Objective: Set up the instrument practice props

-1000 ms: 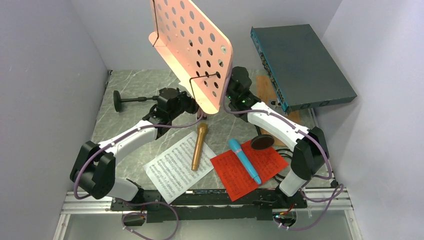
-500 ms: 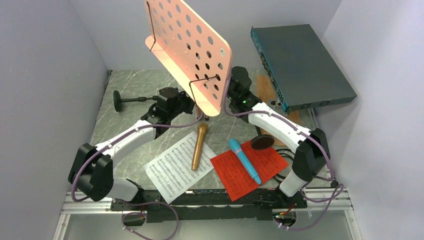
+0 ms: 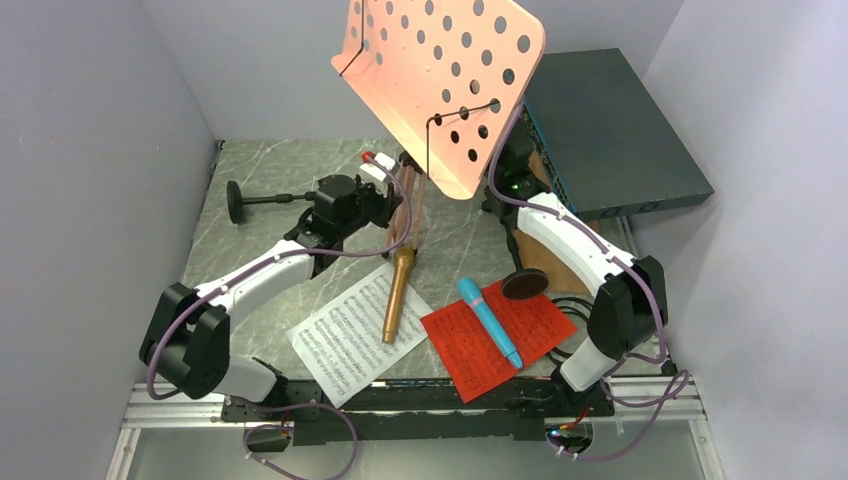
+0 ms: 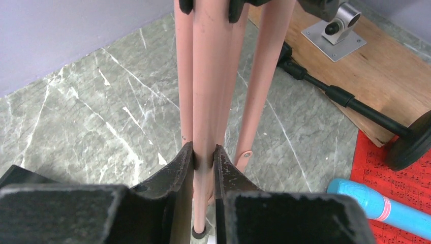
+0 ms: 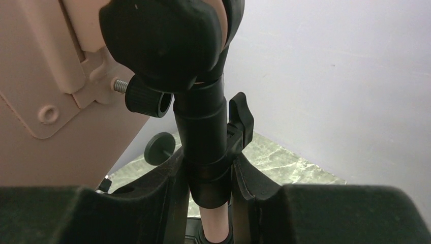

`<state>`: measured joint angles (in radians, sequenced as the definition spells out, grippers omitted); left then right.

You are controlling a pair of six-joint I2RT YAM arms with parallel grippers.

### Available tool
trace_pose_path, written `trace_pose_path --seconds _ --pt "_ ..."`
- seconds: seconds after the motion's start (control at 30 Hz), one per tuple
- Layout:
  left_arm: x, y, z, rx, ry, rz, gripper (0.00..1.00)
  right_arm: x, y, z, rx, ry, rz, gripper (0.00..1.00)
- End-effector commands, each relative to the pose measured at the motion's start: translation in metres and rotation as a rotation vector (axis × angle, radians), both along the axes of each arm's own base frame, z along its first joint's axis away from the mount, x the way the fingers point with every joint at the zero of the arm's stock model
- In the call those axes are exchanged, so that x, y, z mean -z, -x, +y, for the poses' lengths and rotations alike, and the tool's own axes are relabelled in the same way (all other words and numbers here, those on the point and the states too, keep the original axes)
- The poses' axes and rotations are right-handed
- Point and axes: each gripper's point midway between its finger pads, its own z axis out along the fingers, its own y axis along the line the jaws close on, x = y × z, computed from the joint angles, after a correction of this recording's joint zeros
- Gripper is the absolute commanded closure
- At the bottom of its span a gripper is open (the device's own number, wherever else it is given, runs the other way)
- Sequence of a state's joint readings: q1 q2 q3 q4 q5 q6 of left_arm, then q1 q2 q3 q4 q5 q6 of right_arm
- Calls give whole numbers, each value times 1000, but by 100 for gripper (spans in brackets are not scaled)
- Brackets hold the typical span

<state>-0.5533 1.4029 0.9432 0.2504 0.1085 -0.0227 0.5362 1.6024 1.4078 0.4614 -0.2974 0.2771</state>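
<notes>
— Over the counter (image 3: 250, 265), from the top camera, what is up in the air?

— The pink music desk (image 3: 440, 85), held clear of the counter and tilted, with its tripod legs (image 3: 406, 205) folded together. The left end effector (image 3: 388, 200) is at those legs. The right arm reaches up behind the desk, so its end effector is hidden in this view.

— And the other props?

— Back toward the arm bases from the left end effector, the gold microphone (image 3: 398, 295) lies across the white page (image 3: 345, 340). To its right, the blue microphone (image 3: 490, 322) lies on the red page (image 3: 500, 340). One black pole (image 3: 270, 200) lies flat to the left of that end effector, round base outermost. (The dark teal box (image 3: 620, 130) is far off to the right.)

— The left wrist camera?

— The left end effector is clenched on a single pink leg, a finger flat against each side. Ahead and to the right are the wooden board (image 4: 356, 81) and the second black pole (image 4: 356, 104), which lies along the board's edge with its round base at the red page. The blue microphone's head is just right of the fingers.

— The right wrist?

— The right end effector (image 5: 208, 178) grips the stand's black collar (image 5: 203, 127), directly below the black head (image 5: 162, 40). The desk's pink back fills the upper left.
</notes>
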Motion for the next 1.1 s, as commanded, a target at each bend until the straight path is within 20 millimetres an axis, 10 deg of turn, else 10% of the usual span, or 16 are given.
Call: trace_pose_path --seconds 0.0,0.37,0.7,1.07 --pt "9 -11 8 -31 7 37 100 -184 71 -37 -32 -238 -545 100" --pt "-5 -7 0 100 91 104 100 -217 94 -35 -67 -169 -704 100" --pt "-45 4 -14 181 437 333 29 -205 95 -34 -75 -194 -696 100" --pt "-54 -18 -26 192 410 300 32 -209 94 -27 -101 -185 -714 100"
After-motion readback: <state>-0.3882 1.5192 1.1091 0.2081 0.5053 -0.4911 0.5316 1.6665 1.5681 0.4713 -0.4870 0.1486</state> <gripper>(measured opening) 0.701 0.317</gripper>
